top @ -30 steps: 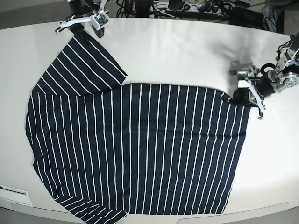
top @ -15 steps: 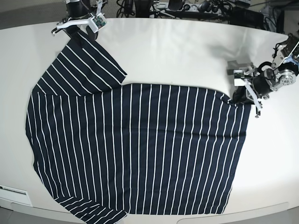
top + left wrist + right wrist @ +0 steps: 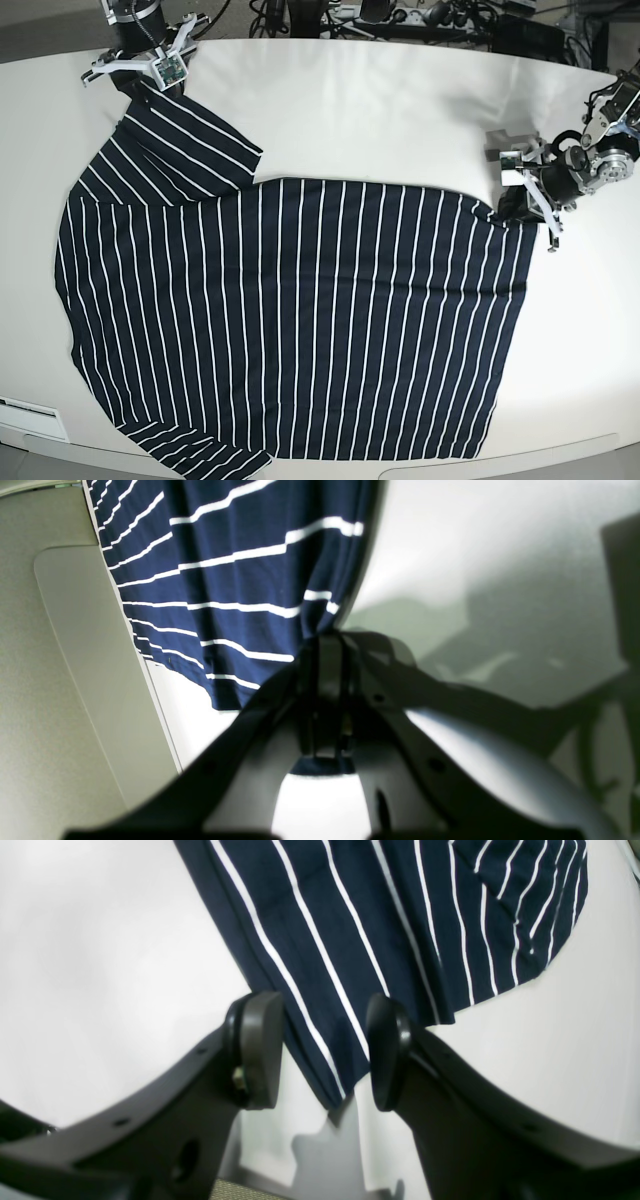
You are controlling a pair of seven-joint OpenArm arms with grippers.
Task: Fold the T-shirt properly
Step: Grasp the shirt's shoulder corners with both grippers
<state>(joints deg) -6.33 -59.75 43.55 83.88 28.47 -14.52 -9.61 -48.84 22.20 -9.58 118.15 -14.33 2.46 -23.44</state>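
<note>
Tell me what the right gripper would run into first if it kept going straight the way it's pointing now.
Probably the T-shirt: the right gripper has open jaws straddling the corner of a striped sleeve, so going straight on would push the cloth deeper between the pads. How high it sits above the table is unclear.

Bare desk (image 3: 400, 110) lies open between the two arms, above the shirt (image 3: 300, 320) that covers the lower middle. Cables (image 3: 400, 18) crowd the far edge. A strip along the right edge is free.
</note>
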